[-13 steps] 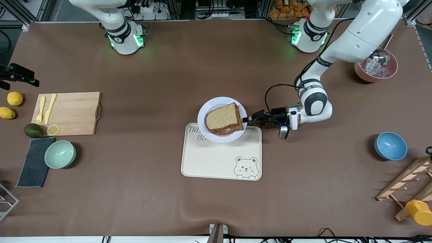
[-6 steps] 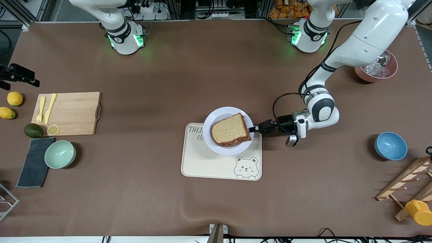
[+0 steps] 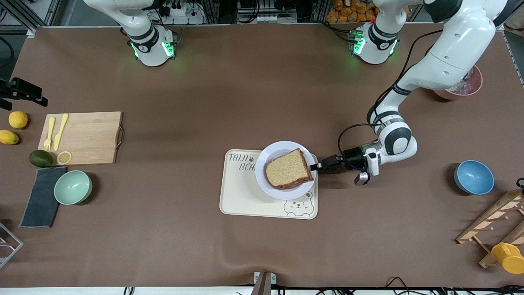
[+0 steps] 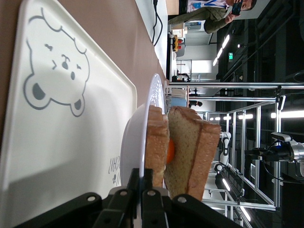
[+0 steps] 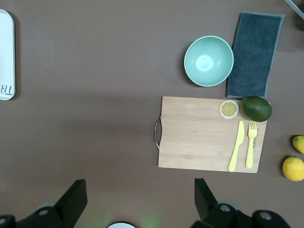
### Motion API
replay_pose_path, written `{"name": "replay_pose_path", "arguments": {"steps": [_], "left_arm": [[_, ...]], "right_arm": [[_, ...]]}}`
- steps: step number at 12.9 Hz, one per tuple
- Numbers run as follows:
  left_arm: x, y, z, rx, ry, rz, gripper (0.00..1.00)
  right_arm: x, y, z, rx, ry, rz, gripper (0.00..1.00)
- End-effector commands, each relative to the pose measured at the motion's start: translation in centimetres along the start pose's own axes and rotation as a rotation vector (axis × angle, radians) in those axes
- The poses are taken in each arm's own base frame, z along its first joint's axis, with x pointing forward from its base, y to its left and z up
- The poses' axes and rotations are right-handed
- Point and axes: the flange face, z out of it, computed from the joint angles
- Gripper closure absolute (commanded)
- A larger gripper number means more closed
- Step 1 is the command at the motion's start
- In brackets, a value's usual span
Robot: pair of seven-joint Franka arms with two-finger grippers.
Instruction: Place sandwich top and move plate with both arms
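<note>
The sandwich top (image 3: 288, 169) is a brown bread slice lying on a second slice that shows a bit of orange yolk (image 4: 169, 149), both on the pale round plate (image 3: 266, 157). My left gripper (image 3: 313, 166) is shut on the plate's rim on the side toward the left arm's end. In the left wrist view its jaws (image 4: 146, 178) pinch the thin rim of the plate (image 4: 135, 142), with the sandwich top (image 4: 190, 152) just past it. The plate is over the cream bear tray (image 3: 245, 196); whether it touches the tray I cannot tell. My right gripper (image 5: 139, 187) waits open, high over the table's right-arm end.
At the right arm's end are a wooden cutting board (image 3: 84, 137) with yellow fork and knife, a lemon slice, an avocado (image 3: 41, 158), a green bowl (image 3: 73, 187), a grey cloth and lemons. At the left arm's end stand a blue bowl (image 3: 473, 177), a pink ice bowl, a wooden rack and a yellow cup.
My left gripper has carried the plate with the sandwich nearer the front camera and toward the left arm's end, from the tray's far edge to over its middle. The right arm has not moved.
</note>
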Motion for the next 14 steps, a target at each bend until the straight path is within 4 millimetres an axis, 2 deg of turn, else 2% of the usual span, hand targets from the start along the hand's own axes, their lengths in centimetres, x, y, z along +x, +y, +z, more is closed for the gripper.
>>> {"name": "replay_pose_path", "arguments": {"steps": [1, 6, 8, 12, 14], "left_arm": [[1.2, -1.0, 0.0, -0.013, -0.008, 0.003, 1.0], [2.3, -3.6, -0.2, -0.007, 0.0, 0.008, 1.0], [2.3, -4.8, -0.1, 0.004, -0.02, 0.01, 1.0], [1.8, -5.9, 0.1, 0.01, -0.024, -0.007, 1.0], [1.1, -6.7, 0.9, 0.011, -0.032, -0.023, 1.0]], "right_arm": [[0.1, -0.3, -0.5, -0.02, 0.005, 0.037, 0.0], [0.4, -0.9, -0.5, -0.01, 0.014, 0.059, 0.0], [0.4, -0.9, -0.5, -0.01, 0.014, 0.061, 0.0], [0.4, -0.7, -0.5, -0.011, 0.017, 0.062, 0.0], [0.4, -0.7, -0.5, -0.011, 0.017, 0.062, 0.0]]}}
